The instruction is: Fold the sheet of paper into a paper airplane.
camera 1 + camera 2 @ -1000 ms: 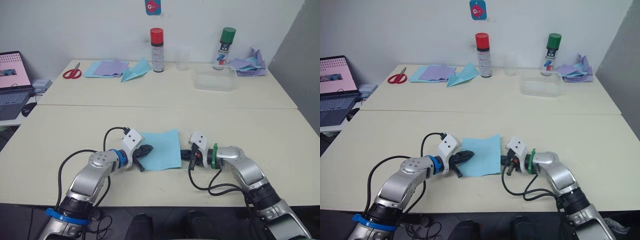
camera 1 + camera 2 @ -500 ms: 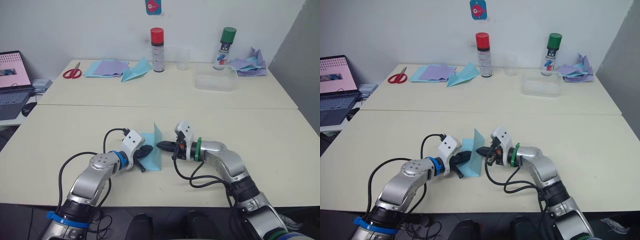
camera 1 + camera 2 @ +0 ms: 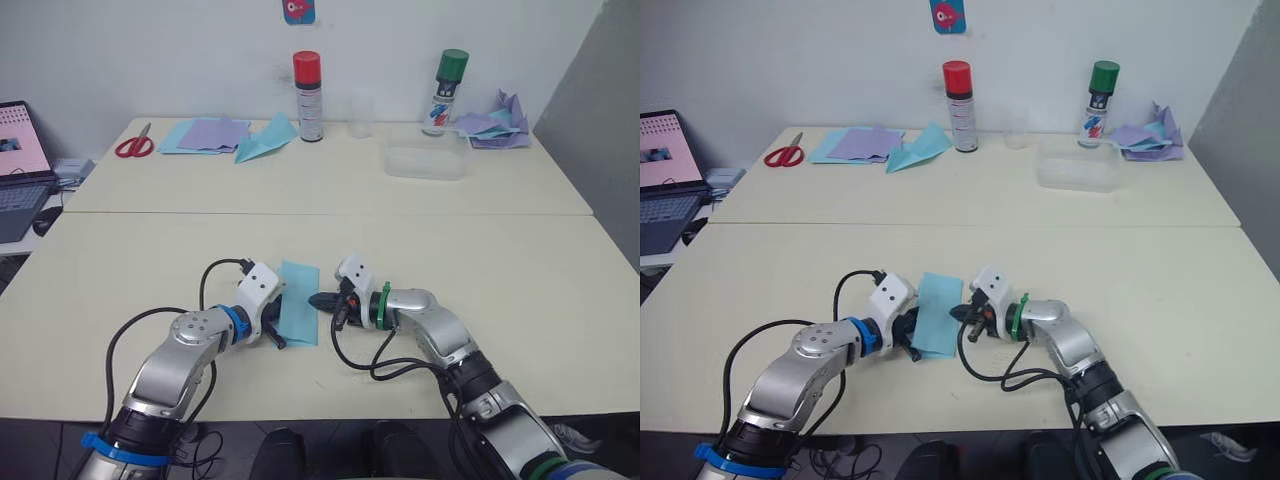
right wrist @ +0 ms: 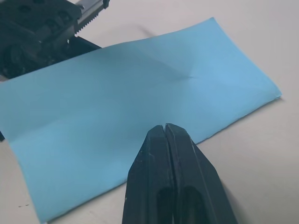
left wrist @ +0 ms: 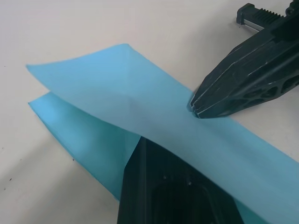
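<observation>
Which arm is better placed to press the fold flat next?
Probably the right: its shut right claw already rests on top of the folded sheet of paper, while the left claw sits between the layers.

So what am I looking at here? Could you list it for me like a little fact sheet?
Paper: sheet of paper, sky-blue, folded over in half on the near table
Left gripper: both fingers tucked between the two layers
Right gripper: fingers shut, tip pressing on the top layer
Back table: scissors, lilac sheets, teal paper dart, two spray cans, clear tray
Far left: laptop
</observation>
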